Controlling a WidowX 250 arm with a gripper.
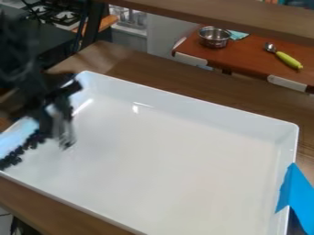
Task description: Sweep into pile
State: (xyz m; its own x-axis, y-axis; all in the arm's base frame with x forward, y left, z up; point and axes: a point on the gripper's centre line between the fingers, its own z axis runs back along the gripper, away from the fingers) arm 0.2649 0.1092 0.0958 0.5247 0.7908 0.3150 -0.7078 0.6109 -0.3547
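Note:
The black gripper [50, 108] hangs over the left end of the white tray [184, 151], close to its left wall. A blurred greyish piece [64, 131] shows just under it, near the tray floor; whether it is held or part of the gripper is unclear. Small dark pieces [18, 153] lie in a slanting band along the tray's left side, from its near left corner up to below the gripper. The arm hides the upper part of the left wall and whatever lies behind it.
Raised walls surround the tray on a brown wooden table [165, 82]. Blue tape [296, 190] sticks to its right edge. Behind stand a red-brown side table [245, 57] with a metal pot [214, 37] and a green-handled utensil [288, 59], and a stove [58, 13] at upper left.

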